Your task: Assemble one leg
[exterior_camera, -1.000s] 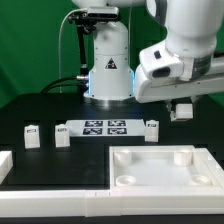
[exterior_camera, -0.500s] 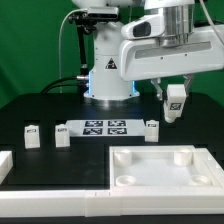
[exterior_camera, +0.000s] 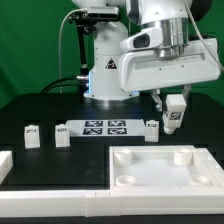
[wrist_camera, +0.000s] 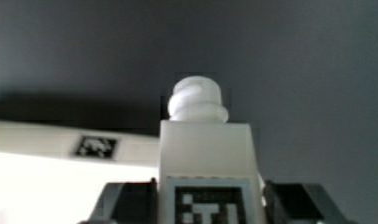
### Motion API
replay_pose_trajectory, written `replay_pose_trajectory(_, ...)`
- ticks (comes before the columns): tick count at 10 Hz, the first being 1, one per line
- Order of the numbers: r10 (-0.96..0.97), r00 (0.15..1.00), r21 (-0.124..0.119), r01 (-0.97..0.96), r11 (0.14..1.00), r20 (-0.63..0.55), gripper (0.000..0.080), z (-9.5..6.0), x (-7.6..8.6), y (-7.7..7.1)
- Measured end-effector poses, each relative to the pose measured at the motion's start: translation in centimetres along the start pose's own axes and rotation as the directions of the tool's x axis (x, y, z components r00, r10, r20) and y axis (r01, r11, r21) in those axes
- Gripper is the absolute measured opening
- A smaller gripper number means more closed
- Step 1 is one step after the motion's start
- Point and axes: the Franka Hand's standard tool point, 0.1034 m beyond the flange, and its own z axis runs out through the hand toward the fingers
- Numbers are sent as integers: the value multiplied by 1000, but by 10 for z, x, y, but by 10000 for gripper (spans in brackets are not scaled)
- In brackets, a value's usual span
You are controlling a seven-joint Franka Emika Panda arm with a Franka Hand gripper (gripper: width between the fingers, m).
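Observation:
My gripper (exterior_camera: 174, 110) is shut on a leg (exterior_camera: 174, 113), a small white block with a marker tag, and holds it in the air above the black table. In the wrist view the held leg (wrist_camera: 207, 150) stands between my dark fingers (wrist_camera: 129, 200), its rounded peg end pointing away and its tag facing the camera. Three more legs stand on the black table: one (exterior_camera: 152, 127) beside the marker board's right end and two (exterior_camera: 32, 134) (exterior_camera: 61, 136) toward the exterior view's left.
The marker board (exterior_camera: 105, 127) lies in the middle of the table; the white tray's edge with one tag shows in the wrist view (wrist_camera: 61, 145). A white frame edge (exterior_camera: 50, 185) runs along the front left. The robot base (exterior_camera: 108, 70) stands behind.
The arm has swung toward the exterior view's left and risen a little with the leg in its grip; the leg now hangs slightly higher above the table, just right of the standing leg.

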Motion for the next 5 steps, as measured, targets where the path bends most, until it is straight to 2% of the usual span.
replay_pose_trajectory(5, -33, 998, 25, 34, 999, -52, 287, 1, 67, -9)
